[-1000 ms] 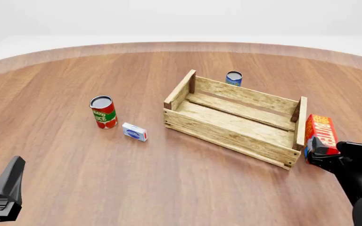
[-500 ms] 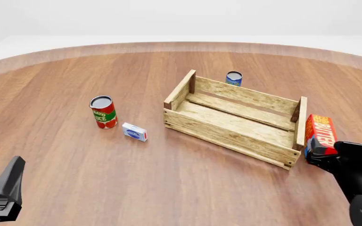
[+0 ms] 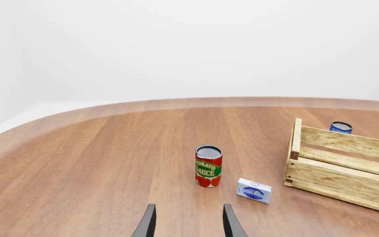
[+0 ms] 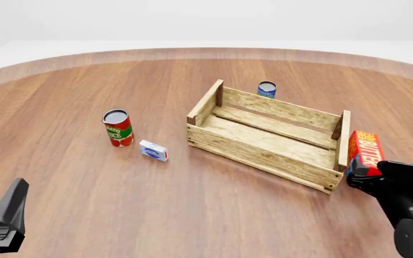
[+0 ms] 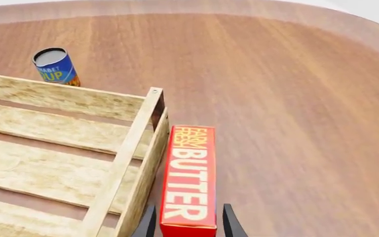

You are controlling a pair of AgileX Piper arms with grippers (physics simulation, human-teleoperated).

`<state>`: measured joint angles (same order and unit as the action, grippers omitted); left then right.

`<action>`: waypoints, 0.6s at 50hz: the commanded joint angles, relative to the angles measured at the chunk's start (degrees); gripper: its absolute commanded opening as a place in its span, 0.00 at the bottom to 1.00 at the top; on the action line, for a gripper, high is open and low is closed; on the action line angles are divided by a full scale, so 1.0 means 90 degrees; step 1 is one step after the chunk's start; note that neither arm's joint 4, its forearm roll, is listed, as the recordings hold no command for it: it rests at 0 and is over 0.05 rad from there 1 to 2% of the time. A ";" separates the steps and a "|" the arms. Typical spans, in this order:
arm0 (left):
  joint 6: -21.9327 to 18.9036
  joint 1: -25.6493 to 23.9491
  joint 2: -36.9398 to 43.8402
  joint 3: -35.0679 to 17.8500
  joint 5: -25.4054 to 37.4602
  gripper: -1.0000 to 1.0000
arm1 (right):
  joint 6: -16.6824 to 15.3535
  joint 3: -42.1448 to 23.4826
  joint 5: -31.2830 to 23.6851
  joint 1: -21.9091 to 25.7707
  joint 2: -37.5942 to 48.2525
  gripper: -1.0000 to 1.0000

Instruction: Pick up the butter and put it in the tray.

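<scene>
Currently: butter [image 5: 189, 180] sits between your right gripper's [image 5: 188, 222] narrow-set fingers, grip unconfirmed. Risk: tray [image 5: 127, 168] wall alongside could snag it.

You are looking across a round wooden table [image 4: 84, 177] with a warm reddish-brown grain running away from you; its curved far edge [image 4: 206, 52] shows a paler band of wood. Beyond that edge you see a flat, pale grey-white floor or ledge [image 4: 20, 49], and behind it a plain white backdrop [image 3: 196, 44] with no seams or fixtures. The light is soft and even, and what stands on the table throws only faint shadows.
</scene>
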<state>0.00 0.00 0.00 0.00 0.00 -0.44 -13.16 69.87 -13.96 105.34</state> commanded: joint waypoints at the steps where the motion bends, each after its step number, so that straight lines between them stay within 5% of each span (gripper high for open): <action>1: 0.0000 0.0000 0.0000 0.0000 0.0000 1.00 | 0.0054 -0.0077 0.0002 0.0014 0.0153 1.00; 30: 0.0000 0.0000 0.0000 0.0000 0.0000 1.00 | 0.0203 -0.0272 0.0002 0.0049 0.0589 1.00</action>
<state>0.00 0.00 0.00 0.00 0.00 0.99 -14.91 69.89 -13.71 109.22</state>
